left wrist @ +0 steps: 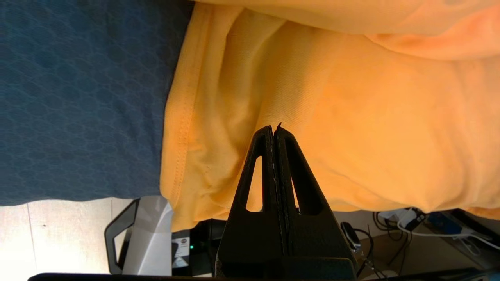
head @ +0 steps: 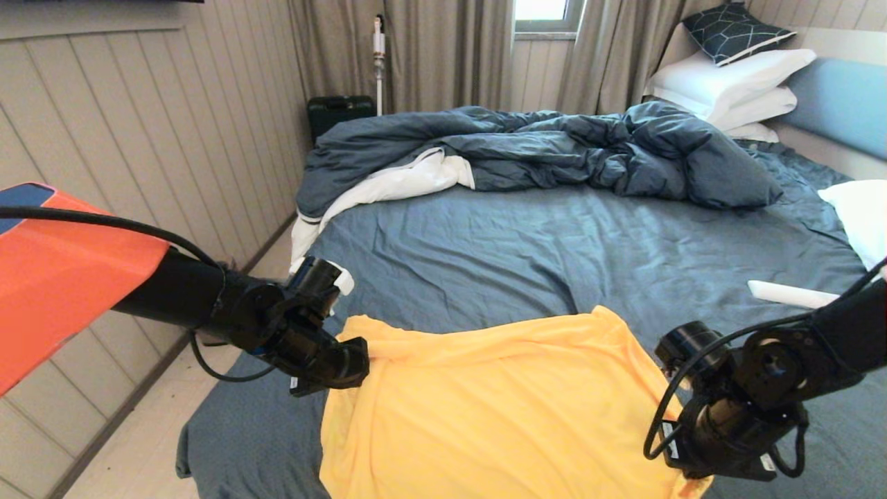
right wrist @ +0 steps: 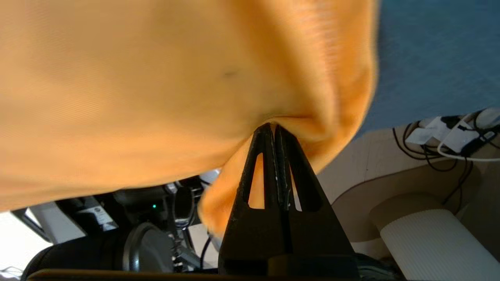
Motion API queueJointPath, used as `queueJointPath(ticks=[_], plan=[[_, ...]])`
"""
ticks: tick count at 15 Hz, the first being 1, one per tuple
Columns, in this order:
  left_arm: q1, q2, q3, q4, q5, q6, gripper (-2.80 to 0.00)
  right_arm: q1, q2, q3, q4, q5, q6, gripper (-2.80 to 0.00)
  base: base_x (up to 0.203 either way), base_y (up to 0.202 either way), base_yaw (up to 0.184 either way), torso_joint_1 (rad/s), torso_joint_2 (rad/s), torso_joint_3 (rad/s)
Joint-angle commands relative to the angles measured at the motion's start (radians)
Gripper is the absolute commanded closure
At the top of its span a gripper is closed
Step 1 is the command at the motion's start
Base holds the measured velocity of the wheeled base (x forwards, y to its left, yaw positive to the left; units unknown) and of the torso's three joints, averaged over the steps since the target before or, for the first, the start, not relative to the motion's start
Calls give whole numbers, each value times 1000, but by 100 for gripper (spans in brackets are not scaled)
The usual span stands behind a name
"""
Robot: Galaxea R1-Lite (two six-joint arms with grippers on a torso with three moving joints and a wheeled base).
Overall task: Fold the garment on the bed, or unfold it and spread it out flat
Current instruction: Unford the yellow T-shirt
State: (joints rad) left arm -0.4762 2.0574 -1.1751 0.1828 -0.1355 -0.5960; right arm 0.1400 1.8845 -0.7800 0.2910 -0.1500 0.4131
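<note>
1. Left tool [left wrist: 274, 130] closed over the garment [head: 499, 409], at its left edge.
2. Right tool [right wrist: 273, 128] clamped on the opposite edge.
3. Lying between them over the bed [head: 485, 256], near corner.

One yellow garment [head: 499, 409] lies on one bed [head: 485, 249], with one rumpled duvet [head: 554, 149] behind it. Near the headboard [head: 838, 104]: four white pillows [head: 734, 80], one patterned cushion [head: 734, 31].
</note>
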Motion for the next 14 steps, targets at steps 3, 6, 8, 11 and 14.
queueJointPath(ticks=[3,6,8,11,14], plan=[[-1,3,0,1,-1,-4,0,-62,-23,73,-20,-2,-32,0,0,0,0,0,0,0],[-4,6,0,1,-1,-4,0,-108,-27,96,-33,-3,-63,0,0,0,0,0,0,0],[-4,6,0,1,-1,-4,0,-203,-32,98,-58,-3,-120,0,0,0,0,0,0,0],[-4,6,0,1,-1,-4,0,-212,-94,88,-63,1,-138,0,0,0,0,0,0,0],[-7,-38,10,1,6,0,0,-171,-287,-23,-45,29,-160,0,0,0,0,0,0,0]])
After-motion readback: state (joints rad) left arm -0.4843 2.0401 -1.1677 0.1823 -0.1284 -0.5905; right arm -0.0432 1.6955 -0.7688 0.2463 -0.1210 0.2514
